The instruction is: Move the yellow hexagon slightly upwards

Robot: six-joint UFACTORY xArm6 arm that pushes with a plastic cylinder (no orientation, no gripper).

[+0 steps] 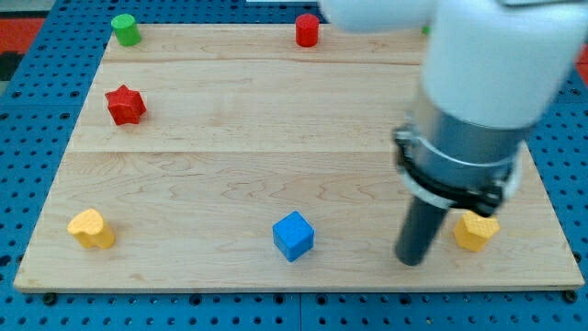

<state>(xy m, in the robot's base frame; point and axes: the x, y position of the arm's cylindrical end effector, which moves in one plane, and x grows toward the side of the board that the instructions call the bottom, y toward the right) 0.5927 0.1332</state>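
Note:
The yellow hexagon [476, 231] lies near the board's bottom right corner, partly hidden behind the arm. My tip [410, 261] rests on the board just to the hexagon's left and slightly below it, a short gap apart. The arm's grey and white body [478, 101] fills the view's upper right.
A blue cube [293, 235] sits at bottom centre. A yellow heart-shaped block [91, 228] lies at bottom left. A red star [125, 105] is at the left. A green cylinder [125, 29] and a red cylinder [307, 30] stand along the top edge. The wooden board [276, 119] lies on a blue pegboard.

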